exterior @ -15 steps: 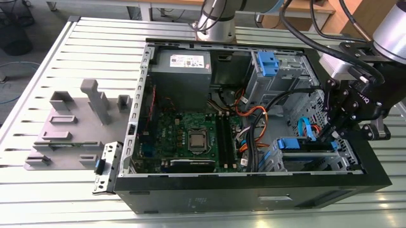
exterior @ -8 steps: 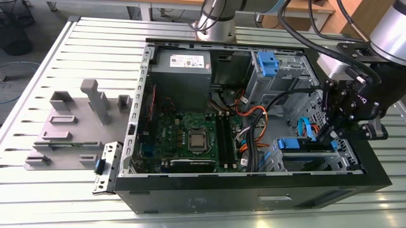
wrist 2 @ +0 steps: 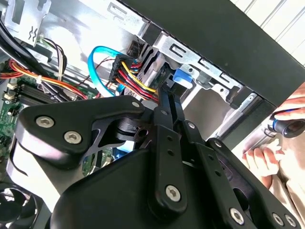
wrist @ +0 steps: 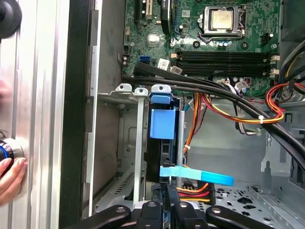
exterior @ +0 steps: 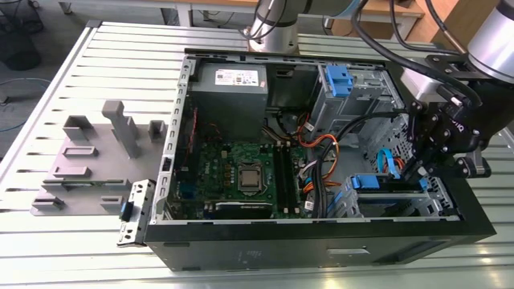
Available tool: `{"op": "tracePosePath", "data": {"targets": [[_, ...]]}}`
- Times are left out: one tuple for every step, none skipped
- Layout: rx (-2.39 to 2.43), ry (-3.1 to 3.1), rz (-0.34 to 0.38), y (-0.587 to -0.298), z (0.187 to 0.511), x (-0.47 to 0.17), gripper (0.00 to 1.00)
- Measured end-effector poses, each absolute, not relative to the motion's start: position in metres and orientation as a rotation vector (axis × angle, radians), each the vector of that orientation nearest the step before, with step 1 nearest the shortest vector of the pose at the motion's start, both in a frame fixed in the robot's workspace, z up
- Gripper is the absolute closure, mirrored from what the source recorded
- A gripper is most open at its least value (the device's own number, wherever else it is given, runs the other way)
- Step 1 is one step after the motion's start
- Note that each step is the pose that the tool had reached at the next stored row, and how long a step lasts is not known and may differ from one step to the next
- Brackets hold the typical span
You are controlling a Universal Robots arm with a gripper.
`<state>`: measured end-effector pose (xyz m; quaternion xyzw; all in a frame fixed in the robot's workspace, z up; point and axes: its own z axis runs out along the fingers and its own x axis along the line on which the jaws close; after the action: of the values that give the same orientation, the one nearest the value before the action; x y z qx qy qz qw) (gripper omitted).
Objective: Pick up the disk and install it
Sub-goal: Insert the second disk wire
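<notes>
Since the disk (wrist: 163,125) is rigid and fragile, its blue carrier edges are best gripped; the gripper is almost shut.

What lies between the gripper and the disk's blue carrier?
In the first wrist view, a flat light-blue cable crosses the stretch between the gripper and the disk.

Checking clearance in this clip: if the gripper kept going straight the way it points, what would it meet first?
Probably the disk seated in its bay: the gripper points almost straight down at its cable end, though depth is unclear.
</notes>
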<state>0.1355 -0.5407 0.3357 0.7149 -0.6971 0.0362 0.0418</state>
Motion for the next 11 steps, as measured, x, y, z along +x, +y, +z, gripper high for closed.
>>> {"op": "tracePosePath", "data": {"targets": [[2.188, -2.134, 0.111, -0.5407, 0.3352, 0.1354, 0.84], [2.188, -2.134, 0.111, -0.5407, 0.3349, 0.1353, 0.84], [2.188, -2.133, 0.111, -0.5407, 0.3346, 0.1353, 0.84], [2.188, -2.134, 0.111, -0.5407, 0.3346, 0.1353, 0.84], [2.188, -2.133, 0.111, -0.5407, 0.3346, 0.1353, 0.84], [2.188, -2.133, 0.111, -0.5407, 0.3345, 0.1353, 0.84], [2.188, -2.134, 0.111, -0.5407, 0.3344, 0.1353, 0.84], [2.188, -2.134, 0.111, -0.5407, 0.3344, 0.1353, 0.84], [2.188, -2.134, 0.11, -0.5407, 0.3339, 0.1351, 0.84], [2.188, -2.134, 0.111, -0.5407, 0.3336, 0.1347, 0.84], [2.188, -2.134, 0.111, -0.5407, 0.3333, 0.1346, 0.84]]}}
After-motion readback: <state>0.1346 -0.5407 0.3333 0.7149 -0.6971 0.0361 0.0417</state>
